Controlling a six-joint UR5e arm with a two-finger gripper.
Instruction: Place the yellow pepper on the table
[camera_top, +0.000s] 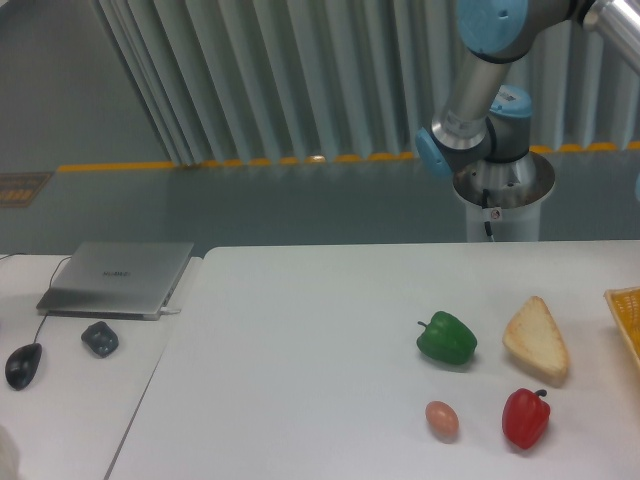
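The yellow pepper is out of view. The white table (300, 350) fills the lower middle and right of the camera view. Only the arm's base and lower joints (480, 120) show, behind the table's far edge at upper right. The arm runs off the top right corner, and the gripper itself is outside the frame.
On the table lie a green pepper (447, 338), a red pepper (526, 417), a slice of bread (537, 340) and a small brown egg (441, 420). A yellow basket (626, 310) pokes in at the right edge. The left desk carries a laptop (118, 277), a mouse (23, 365) and a dark small object (100, 338).
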